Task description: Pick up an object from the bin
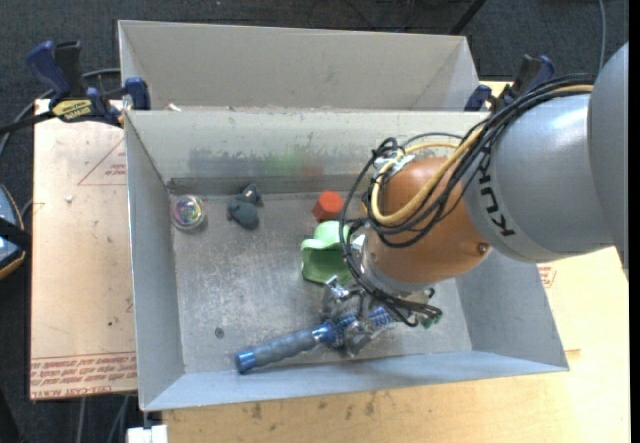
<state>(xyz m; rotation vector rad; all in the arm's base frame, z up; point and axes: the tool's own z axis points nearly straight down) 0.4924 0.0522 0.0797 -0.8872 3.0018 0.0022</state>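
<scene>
Camera view, Ana asks: where is the end effector (pixel 358 316)?

Ben: Low in the bin (pixel 150 261), close to the near wall and right of its middle, under the arm's orange cover (pixel 420 221).

Ana: Clenched or released?

Ben: I cannot tell. The cover and cables hide too much of it.

Ana: What is nearest?

Ben: A blue rod-shaped tool (pixel 285 348) lies along the near wall. Its right end runs up to the end effector, and its left end points toward the near-left corner. It rests on the bin floor, so I judge it is not yet lifted.

Ana: And further out?

Ben: A green curled piece (pixel 322 253) sits just beside the cover, toward the middle. An orange block (pixel 329 203) lies beyond it near the far wall. A dark grey lump (pixel 243 210) and a shiny round thing (pixel 187 214) lie close together, toward the far-left corner.

Ana: So how far along?

Ben: The descent looks done. A secure grasp, if there is one, can't be confirmed. Lifting something clear of the bin is all left to do.
</scene>
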